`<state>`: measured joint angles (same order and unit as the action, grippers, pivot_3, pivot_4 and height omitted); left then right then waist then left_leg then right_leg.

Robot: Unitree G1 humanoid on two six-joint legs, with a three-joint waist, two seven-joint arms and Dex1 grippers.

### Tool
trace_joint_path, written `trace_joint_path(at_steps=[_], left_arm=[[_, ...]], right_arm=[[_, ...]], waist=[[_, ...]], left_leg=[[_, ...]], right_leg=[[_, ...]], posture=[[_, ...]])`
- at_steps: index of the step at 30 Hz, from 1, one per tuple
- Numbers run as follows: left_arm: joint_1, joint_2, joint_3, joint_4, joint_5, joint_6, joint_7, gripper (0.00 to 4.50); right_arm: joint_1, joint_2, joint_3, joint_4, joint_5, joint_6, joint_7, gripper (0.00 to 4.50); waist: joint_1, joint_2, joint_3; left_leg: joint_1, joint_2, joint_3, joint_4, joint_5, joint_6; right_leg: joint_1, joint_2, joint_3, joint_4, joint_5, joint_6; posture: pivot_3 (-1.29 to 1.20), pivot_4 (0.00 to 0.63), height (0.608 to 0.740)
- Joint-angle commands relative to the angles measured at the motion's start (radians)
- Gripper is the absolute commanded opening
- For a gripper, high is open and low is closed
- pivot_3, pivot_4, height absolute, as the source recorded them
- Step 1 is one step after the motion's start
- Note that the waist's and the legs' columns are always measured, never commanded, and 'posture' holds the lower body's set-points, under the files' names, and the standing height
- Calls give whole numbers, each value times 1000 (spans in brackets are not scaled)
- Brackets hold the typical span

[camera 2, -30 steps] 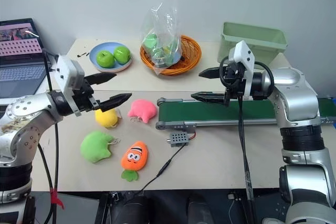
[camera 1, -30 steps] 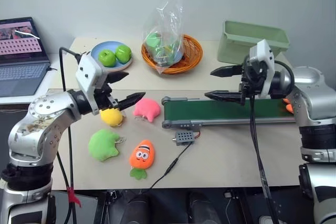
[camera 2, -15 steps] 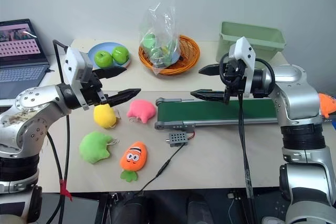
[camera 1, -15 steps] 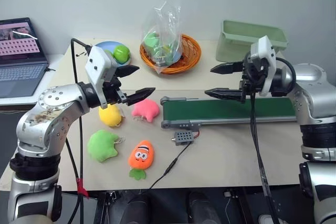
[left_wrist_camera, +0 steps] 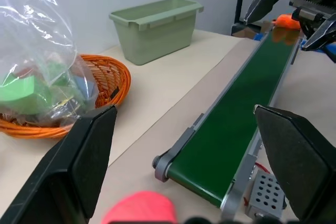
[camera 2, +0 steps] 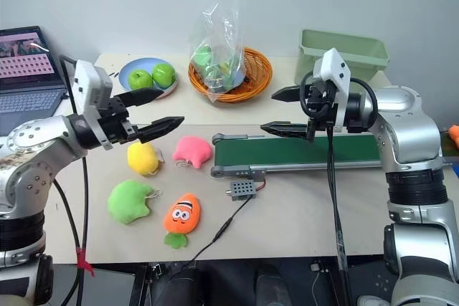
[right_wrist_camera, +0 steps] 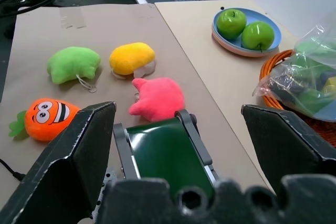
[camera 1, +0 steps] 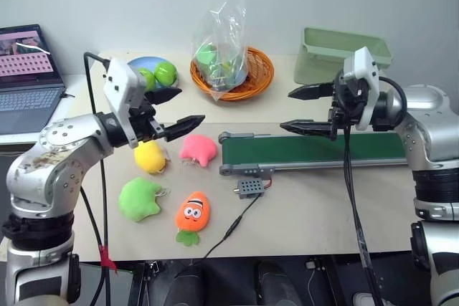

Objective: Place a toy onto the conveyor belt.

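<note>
One table [camera 1: 308, 206] holds one long dark-green conveyor belt [camera 1: 315, 152]. My two grippers hover above it, both with fingers spread apart and holding nothing: my left gripper [camera 1: 176, 109] over the toys, my right gripper [camera 1: 300, 110] over the belt. Behind sit one pale green bin [camera 1: 344, 55], one orange basket [camera 1: 233, 77] holding one plastic bag [camera 1: 224, 44], and one blue plate [camera 2: 147, 77] with two green apples [camera 2: 152, 77]. Four soft toys lie left of the belt: green [camera 1: 140, 198], pink [camera 1: 199, 148], yellow [camera 1: 150, 157], and a striped orange one with eyes [camera 1: 192, 213]. The plain orange toy [left_wrist_camera: 287, 22] sits at the belt's far end.
</note>
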<state>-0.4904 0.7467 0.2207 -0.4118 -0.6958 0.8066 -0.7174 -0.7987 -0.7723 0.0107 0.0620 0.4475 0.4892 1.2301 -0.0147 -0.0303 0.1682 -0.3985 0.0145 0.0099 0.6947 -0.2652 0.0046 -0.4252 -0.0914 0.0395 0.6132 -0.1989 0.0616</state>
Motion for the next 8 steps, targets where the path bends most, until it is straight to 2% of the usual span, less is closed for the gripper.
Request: trace_joint_path(at_steps=[1,8], left_arm=[[12,26,38,-50,-40,29,12,4441],[19,49,26,-48,-37,25,10,4441]], right_arm=[[-30,-8,-34,-17,10,-5,-11,4500],[-30,1,-28,-5,7,-16,-13,4500]], waist=[[1,0,0],[2,0,0]], left_leg=[[0,0,0,0,0,0],[0,0,0,0,0,0]], right_leg=[[0,0,0,0,0,0],[0,0,0,0,0,0]], posture=[[0,150,740],[0,150,740]])
